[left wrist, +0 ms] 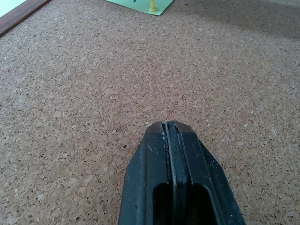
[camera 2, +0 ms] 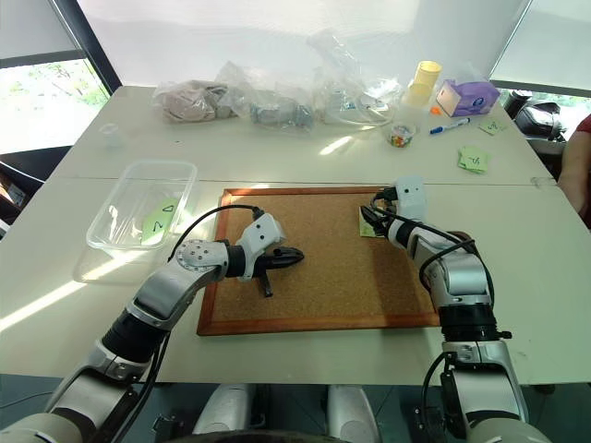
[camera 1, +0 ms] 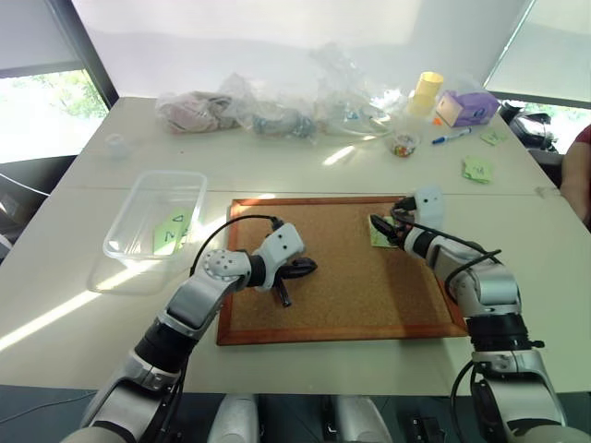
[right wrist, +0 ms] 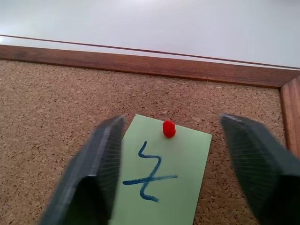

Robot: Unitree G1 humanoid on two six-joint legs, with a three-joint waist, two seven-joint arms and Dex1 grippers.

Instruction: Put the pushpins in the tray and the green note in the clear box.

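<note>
Two pale tables butt together under me, seam running across just beyond the corkboard (camera 1: 342, 305), which lies flat with its wood frame on the near table. Bright window light falls over the far table; blinds hang behind it, and dark window frames show at both far corners.

My right gripper (right wrist: 171, 154) sits over the board's far right corner with its fingers (right wrist: 96, 164) apart, one on each side of the green note (right wrist: 161, 180). That note lies flat on the cork, marked with a blue Z-like squiggle and fastened near its top edge by a red pushpin (right wrist: 168, 128). The fingers do not touch note or pin in the wrist view.

My left gripper (left wrist: 169, 129) is pressed fully together, holding nothing, its tip low over bare cork near the board's middle.

On my left, the clear box (camera 1: 129, 249) stands on the table beside the board, a green note with a triangle (camera 1: 171, 231) lying inside it. That box is the tray.

Along the far table: crumpled plastic bags (camera 1: 277, 111), a yellow cup (camera 1: 427, 90), a purple box (camera 1: 469, 106), a pen (camera 1: 451, 137), and loose green notes (camera 1: 477, 169). A person's sleeve (camera 1: 577, 175) shows at the right edge.
</note>
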